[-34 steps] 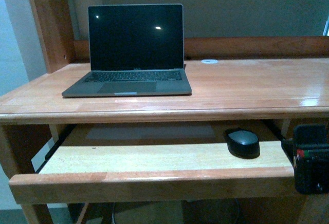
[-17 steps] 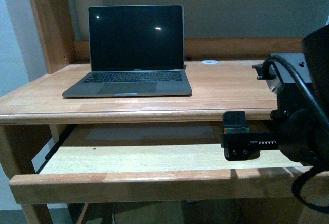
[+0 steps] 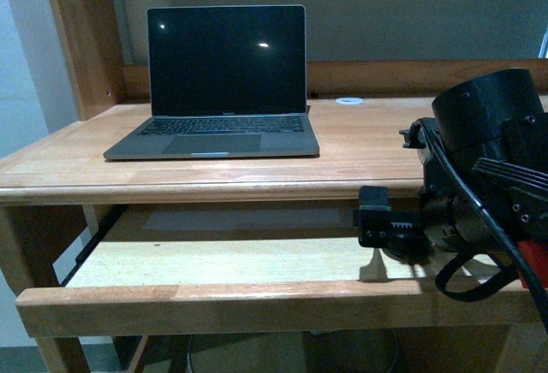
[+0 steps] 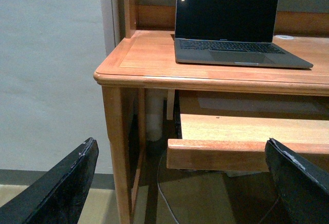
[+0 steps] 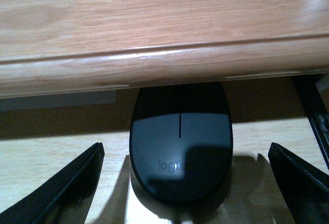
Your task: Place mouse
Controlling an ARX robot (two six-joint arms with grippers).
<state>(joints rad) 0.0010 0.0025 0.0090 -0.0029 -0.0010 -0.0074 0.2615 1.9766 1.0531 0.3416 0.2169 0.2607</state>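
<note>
1. Mouse [image 5: 180,144] – lies flat on the pull-out tray [image 3: 214,262], toward the tray's right end. Its far end is tucked into the shadow under the desktop's front edge [image 5: 154,54]. In the front view it is hidden behind the right arm.
2. Right gripper [image 3: 383,223] – low over the tray, pointing in under the desktop. Jaws spread wide, nothing between the pads. Both fingers [image 5: 67,188] stand well clear of the mouse's flanks, one on each side.
3. Key relation: the mouse sits dead ahead of the jaws and about centred between them. Its long axis runs front to back of the desk, in line with the reach, so closing would meet its two long sides.
4. Left gripper [image 4: 181,152] – also released and empty. It is off by the desk's left corner, well apart from the mouse, which does not show in its view. Right arm is clearly the nearer one.
5. Judgement: grasp not yet made. The fingers look short of the mouse's widest part, so a little more advance is likely needed. Clearance under the desktop edge looks tight.
6. Laptop [image 3: 224,91] on the desktop, away from the work.
</note>
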